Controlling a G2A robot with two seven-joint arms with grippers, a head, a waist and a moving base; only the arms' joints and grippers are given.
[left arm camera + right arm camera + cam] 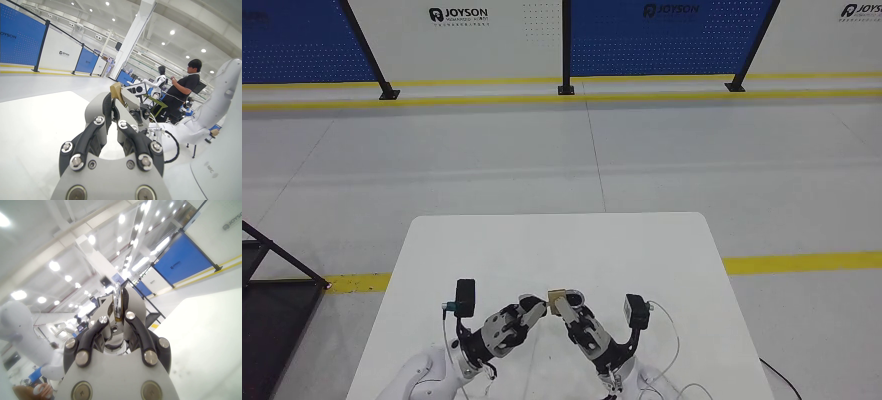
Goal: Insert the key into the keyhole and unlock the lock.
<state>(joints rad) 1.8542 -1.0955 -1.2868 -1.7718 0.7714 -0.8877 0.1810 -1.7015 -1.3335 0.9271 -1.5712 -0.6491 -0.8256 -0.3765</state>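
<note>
My right gripper is clamped on the small brass padlock with a shiny chrome shackle. I see it edge-on, and its lower end shows in the gap between the finger links. From the top camera, the padlock is a small tan speck held above the near middle of the white rectangular table, between the tips of both grippers. My left gripper is closed, with its black pads drawn together and its tips right at the padlock's tan corner. Whatever lies between those pads is hidden from me.
</note>
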